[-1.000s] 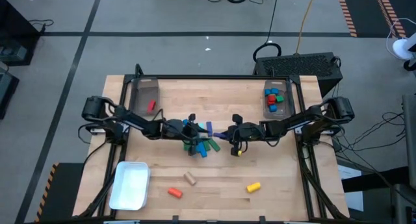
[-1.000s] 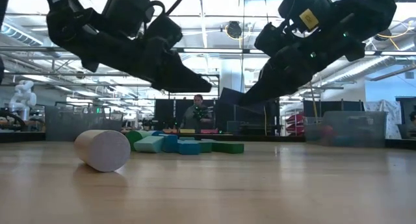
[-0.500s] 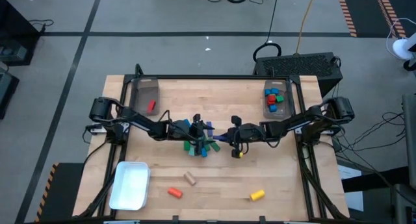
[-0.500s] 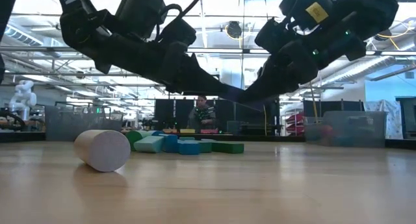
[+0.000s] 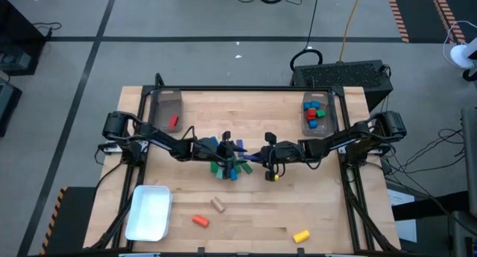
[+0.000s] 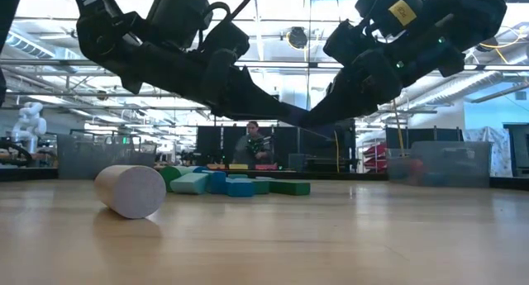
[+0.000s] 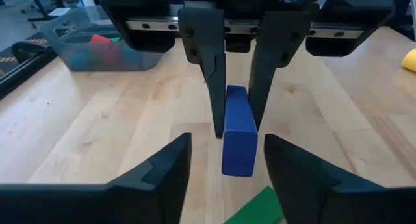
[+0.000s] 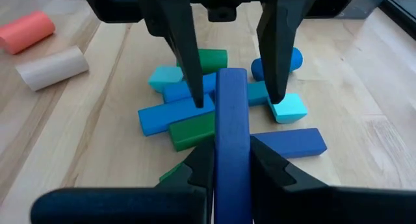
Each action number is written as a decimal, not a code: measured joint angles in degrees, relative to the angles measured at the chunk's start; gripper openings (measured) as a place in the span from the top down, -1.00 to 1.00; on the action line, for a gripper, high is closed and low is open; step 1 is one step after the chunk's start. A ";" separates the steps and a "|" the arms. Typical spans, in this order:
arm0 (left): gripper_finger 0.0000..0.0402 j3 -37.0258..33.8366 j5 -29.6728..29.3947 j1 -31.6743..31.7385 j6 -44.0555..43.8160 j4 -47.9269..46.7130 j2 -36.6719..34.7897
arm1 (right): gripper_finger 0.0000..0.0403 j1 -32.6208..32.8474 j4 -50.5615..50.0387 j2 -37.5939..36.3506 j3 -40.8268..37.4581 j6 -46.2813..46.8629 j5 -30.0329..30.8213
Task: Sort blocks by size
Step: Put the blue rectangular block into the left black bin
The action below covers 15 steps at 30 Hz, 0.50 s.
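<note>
The yellow cylinder (image 5: 300,236) has rolled farther toward the bench's front edge since a second ago, and the left claw (image 5: 237,154) has reached in over the pile to meet the right one. The right claw (image 5: 252,157) is clamped on a dark blue bar (image 7: 238,130), holding it off the bench (image 5: 246,115) above the right side of the pile (image 5: 226,163). The left claw's fingers (image 8: 184,42) stand apart, one on each side of the bar's far end, with a gap showing on both sides; they are not closed on it.

The pile of blue, light blue and green blocks lies near the bench's middle, under and just beside the two claws. A tan cylinder (image 5: 218,205) and an orange cylinder (image 5: 199,220) lie well apart from it toward the front edge, with bare wood between them and the pile. A white tray (image 5: 148,212) sits at the front left corner. A clear bin (image 5: 168,108) at the back left holds one red block; another bin (image 5: 315,114) at the back right holds several red, blue and green blocks. The back middle and front right of the bench are open.
</note>
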 joint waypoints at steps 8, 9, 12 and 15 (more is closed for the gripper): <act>0.29 3.39 2.71 0.00 -0.22 -0.23 0.94 | 0.78 0.00 -0.02 0.00 0.00 0.00 0.03; 0.31 3.87 3.41 0.00 -0.20 -0.43 1.54 | 0.78 0.00 -0.04 0.00 0.00 0.00 -0.08; 0.35 5.42 4.21 -0.04 -0.60 -0.77 3.75 | 0.78 0.02 -0.01 0.00 0.00 0.16 -0.13; 0.36 6.50 4.21 -0.02 -1.36 -1.61 5.32 | 0.78 0.25 -0.88 0.02 -0.03 0.24 -0.08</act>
